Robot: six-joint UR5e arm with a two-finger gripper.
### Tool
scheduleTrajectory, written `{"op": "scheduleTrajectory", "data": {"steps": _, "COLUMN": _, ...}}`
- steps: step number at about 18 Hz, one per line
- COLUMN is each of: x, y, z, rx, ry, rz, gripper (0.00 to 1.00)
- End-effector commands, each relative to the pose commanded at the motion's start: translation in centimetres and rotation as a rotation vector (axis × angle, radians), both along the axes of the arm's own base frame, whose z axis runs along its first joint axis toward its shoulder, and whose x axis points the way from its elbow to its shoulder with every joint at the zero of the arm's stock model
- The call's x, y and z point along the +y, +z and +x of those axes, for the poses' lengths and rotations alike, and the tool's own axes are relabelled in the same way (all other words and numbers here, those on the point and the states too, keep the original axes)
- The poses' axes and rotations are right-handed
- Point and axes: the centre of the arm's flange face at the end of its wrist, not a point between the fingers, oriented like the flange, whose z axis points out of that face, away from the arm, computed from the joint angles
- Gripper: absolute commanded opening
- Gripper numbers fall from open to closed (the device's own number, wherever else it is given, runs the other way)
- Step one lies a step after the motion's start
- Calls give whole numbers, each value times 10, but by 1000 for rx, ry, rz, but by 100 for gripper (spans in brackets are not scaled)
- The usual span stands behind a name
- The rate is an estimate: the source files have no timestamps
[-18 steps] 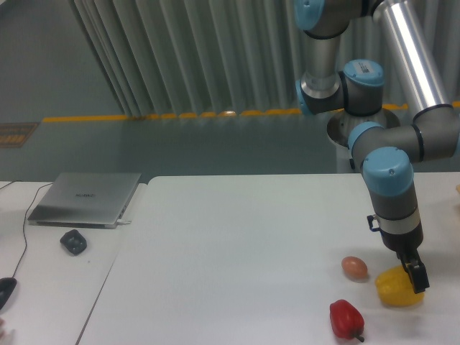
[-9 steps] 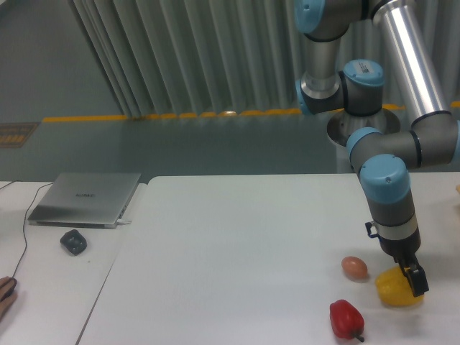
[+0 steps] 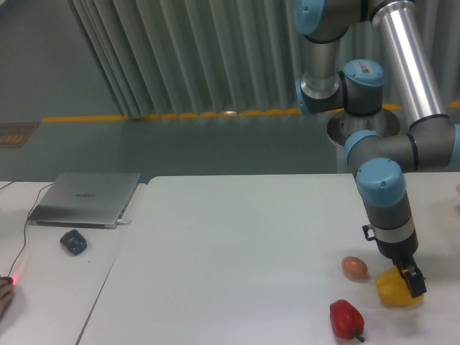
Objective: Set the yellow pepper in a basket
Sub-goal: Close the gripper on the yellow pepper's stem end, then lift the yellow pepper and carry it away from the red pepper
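Note:
The yellow pepper [image 3: 395,292] rests on the white table [image 3: 237,251] near the front right, glossy and blocky. My gripper [image 3: 411,280] comes down on it from above, its dark fingers pressed against the pepper's upper right side. The spacing of the jaws is too small and dark to read. No basket is in view.
A brown egg [image 3: 354,267] lies just left of the yellow pepper, and a red pepper [image 3: 346,319] sits in front of the egg near the table's front edge. A closed laptop [image 3: 86,199] and a small dark object [image 3: 73,241] sit on the left side table.
The arm's wrist and gripper have shifted slightly left over the yellow pepper. The pepper, egg and red pepper have stayed in place.

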Motion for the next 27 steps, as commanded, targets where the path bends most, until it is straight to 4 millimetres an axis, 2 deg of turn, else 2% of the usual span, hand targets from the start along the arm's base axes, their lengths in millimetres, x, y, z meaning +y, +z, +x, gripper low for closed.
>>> {"op": "scheduleTrajectory", "data": {"steps": 1, "x": 0, "y": 0, "z": 0, "rx": 4, "ry": -1, "rz": -5, "gripper": 44}}
{"op": "scheduleTrajectory", "data": {"steps": 7, "x": -6, "y": 24, "z": -3, "rx": 24, "ry": -4, "rz": 15, "gripper": 41}}
{"op": "scheduleTrajectory", "data": {"steps": 11, "x": -8, "y": 26, "z": -4, "rx": 19, "ry": -1, "rz": 11, "gripper": 40}}
{"op": "scheduleTrajectory", "data": {"steps": 13, "x": -16, "y": 37, "z": -11, "rx": 16, "ry": 15, "rz": 8, "gripper": 40}}
{"op": "scheduleTrajectory", "data": {"steps": 15, "x": -23, "y": 57, "z": -21, "rx": 10, "ry": 12, "rz": 2, "gripper": 40}}
{"op": "scheduleTrajectory", "data": {"steps": 18, "x": -42, "y": 86, "z": -38, "rx": -9, "ry": -28, "rz": -27, "gripper": 40}}
{"op": "scheduleTrajectory", "data": {"steps": 20, "x": -58, "y": 95, "z": -49, "rx": -16, "ry": -38, "rz": -21, "gripper": 40}}
{"op": "scheduleTrajectory", "data": {"steps": 25, "x": -117, "y": 116, "z": -88, "rx": -132, "ry": -55, "rz": 52, "gripper": 41}}
{"op": "scheduleTrajectory", "data": {"steps": 27, "x": -132, "y": 130, "z": -92, "rx": -145, "ry": -55, "rz": 70, "gripper": 40}}
